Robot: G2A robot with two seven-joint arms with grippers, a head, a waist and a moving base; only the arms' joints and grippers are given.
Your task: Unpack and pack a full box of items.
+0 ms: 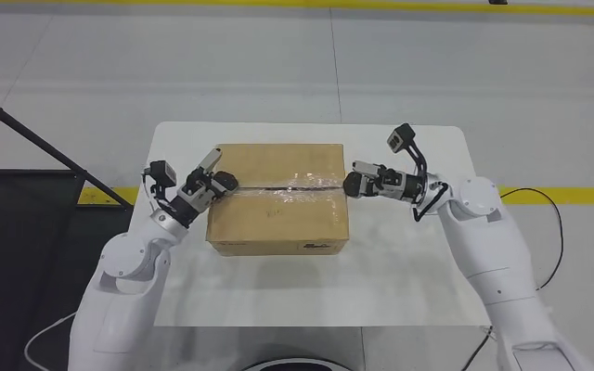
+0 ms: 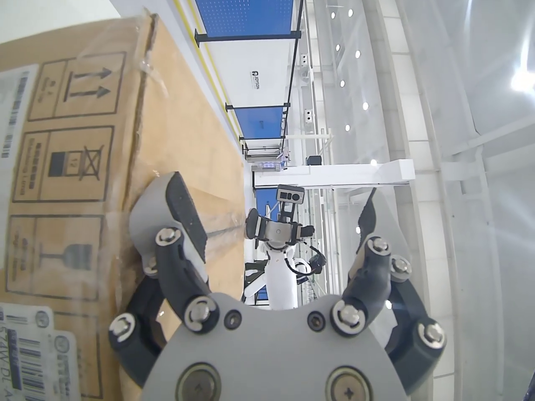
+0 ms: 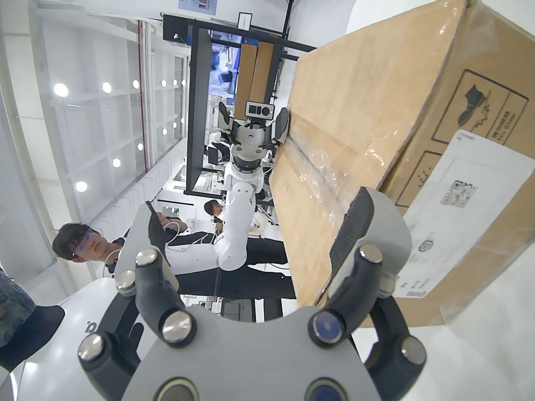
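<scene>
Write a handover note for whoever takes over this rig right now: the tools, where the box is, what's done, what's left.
Left tool: open, holding nothing, at one end of the taped seam on top of the cardboard box.
Right tool: open, holding nothing, at the seam's opposite end.
Box: stands on the white table between the two arms, flaps shut, clear tape across the seam.
Done: nothing unpacked yet.
Left: break the tape, open the flaps, unpack the items, then pack them back.
</scene>
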